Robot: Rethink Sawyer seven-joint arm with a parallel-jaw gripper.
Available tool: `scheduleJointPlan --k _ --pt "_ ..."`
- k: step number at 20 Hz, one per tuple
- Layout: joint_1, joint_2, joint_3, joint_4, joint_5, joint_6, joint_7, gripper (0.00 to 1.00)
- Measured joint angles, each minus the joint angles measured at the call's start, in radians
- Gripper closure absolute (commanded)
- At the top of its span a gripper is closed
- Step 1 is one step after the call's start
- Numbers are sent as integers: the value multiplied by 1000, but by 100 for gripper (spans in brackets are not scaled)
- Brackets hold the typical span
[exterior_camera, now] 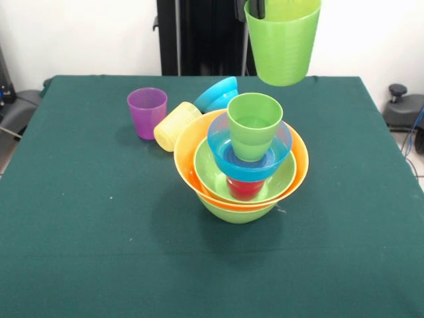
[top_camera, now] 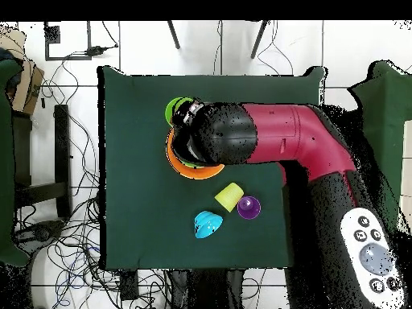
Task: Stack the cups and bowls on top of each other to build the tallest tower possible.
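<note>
Claw: at the top edge of the front view, only its dark tips showing, gripping the rim of a light green cup that hangs upright in the air above the near half of the table, higher than the stack and clear of it. Purple cup: upright, left of centre toward the far side. Pale yellow cup: on its side, just beside the purple cup and a little way from the orange bowl's rim. Blue bowl: tipped on edge behind the stack. Stack, centre of table, bottom to top: lime green bowl, orange bowl, second lime green bowl, red cup, second blue bowl resting on the red cup, second light green cup upright inside that blue bowl. Red and black arm: in the overhead view, reaching across the table and covering most of the stack.
</note>
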Motion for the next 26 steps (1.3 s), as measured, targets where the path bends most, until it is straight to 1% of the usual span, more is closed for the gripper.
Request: scheduleJointPlan --k 13,19,26 --pt "-46 0 32 0 -24 24 -3 100" --pt "-58 1 41 0 -48 24 -3 100" --pt "-60 28 56 0 -62 24 -3 100"
